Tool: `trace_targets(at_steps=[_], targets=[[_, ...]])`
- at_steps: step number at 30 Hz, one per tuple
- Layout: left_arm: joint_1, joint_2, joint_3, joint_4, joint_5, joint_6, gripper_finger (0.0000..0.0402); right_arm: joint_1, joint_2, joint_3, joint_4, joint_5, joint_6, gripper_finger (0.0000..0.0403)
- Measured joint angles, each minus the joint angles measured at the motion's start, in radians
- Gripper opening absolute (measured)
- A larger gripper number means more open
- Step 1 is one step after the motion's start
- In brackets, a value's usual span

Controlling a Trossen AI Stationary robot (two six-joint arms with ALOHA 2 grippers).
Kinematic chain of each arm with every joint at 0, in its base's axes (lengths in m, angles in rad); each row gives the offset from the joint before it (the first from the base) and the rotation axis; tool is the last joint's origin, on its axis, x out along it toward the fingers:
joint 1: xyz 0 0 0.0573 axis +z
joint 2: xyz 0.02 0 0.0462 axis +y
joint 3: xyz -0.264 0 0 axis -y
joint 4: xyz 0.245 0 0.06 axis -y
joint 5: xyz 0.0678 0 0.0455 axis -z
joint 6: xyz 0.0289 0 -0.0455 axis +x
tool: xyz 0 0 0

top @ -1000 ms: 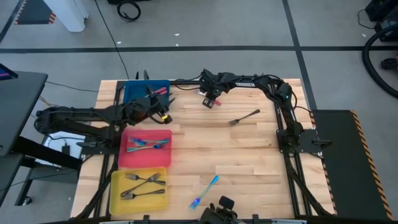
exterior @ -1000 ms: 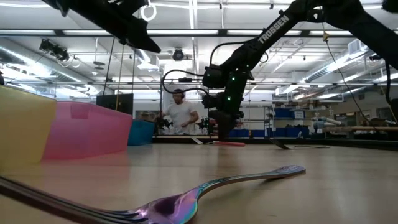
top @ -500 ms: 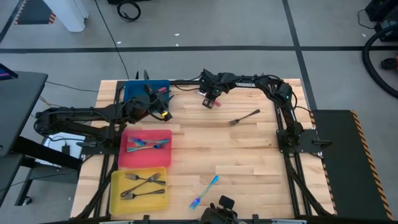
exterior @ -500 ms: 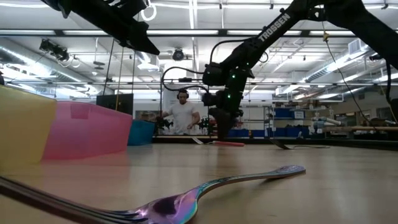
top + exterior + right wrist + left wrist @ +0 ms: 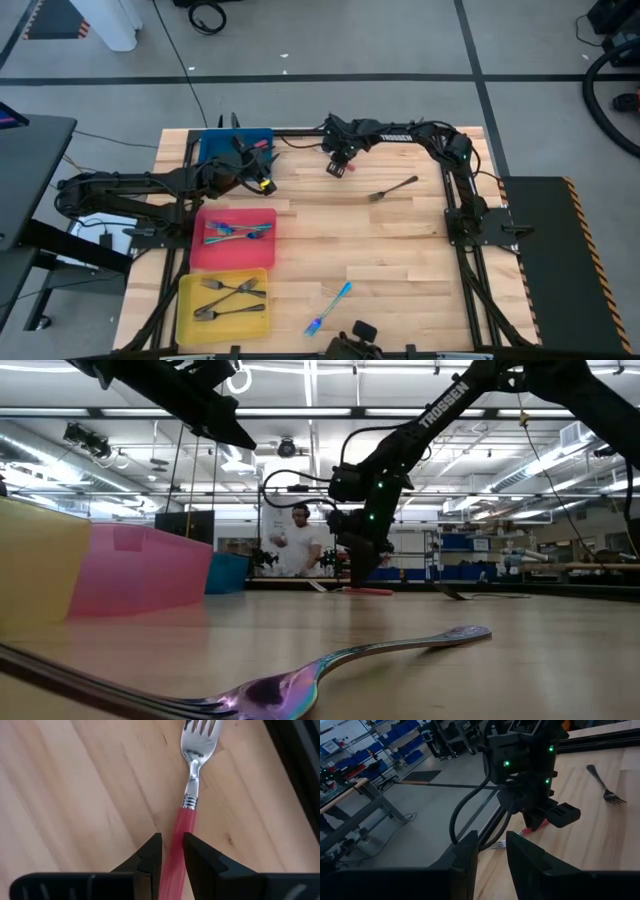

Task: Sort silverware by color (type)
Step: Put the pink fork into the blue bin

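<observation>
A red-handled fork (image 5: pixel 191 795) lies flat on the wooden table near its far edge. My right gripper (image 5: pixel 172 845) points steeply down over it, open, with one finger on each side of the red handle (image 5: pixel 181 822). The left wrist view shows that gripper (image 5: pixel 540 817) low over the fork. My left gripper (image 5: pixel 268 170) hovers open and empty at the blue tray's (image 5: pixel 225 148) near right corner, pointing toward the right gripper. A grey fork (image 5: pixel 393 188) and a blue-handled fork (image 5: pixel 330 308) lie loose on the table. My right gripper straddles the fork's red handle (image 5: pixel 177 832) from above, slanting down, with the fingers along the handle's two sides. I cannot tell whether the fingers touch it. The fork lies flat on the table.
A red tray (image 5: pixel 200 255) at the left holds blue-handled forks, and a yellow tray (image 5: pixel 185 300) near the front left holds grey ones. A reddish piece (image 5: pixel 261 146) shows at the blue tray. A black frame (image 5: pixel 455 215) borders the table. A person stands beyond the far edge (image 5: pixel 300 545).
</observation>
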Motion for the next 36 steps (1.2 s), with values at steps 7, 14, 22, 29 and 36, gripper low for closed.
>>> trace_targets(at_steps=[7, 14, 22, 29, 36], targets=[[0.000, 0.000, 0.000, 0.000, 0.000, 0.000, 0.0103, 0.000, -0.006, -0.036, 0.062, 0.000, 0.017, 0.0088], [0.000, 0.000, 0.000, 0.000, 0.000, 0.000, 0.0103, 0.000, -0.005, -0.064, 0.153, 0.008, 0.059, 0.0087], [0.000, 0.000, 0.000, 0.001, 0.000, -0.001, 0.0103, 0.002, -0.004, -0.064, 0.133, 0.045, 0.078, 0.0087], [0.000, 0.000, 0.000, 0.001, 0.000, -0.001, 0.0103, 0.023, -0.003, -0.057, 0.102, 0.016, 0.010, 0.0095], [0.000, 0.000, 0.000, 0.001, 0.000, -0.001, 0.0103, 0.028, -0.001, -0.057, 0.099, 0.070, 0.043, 0.0101]])
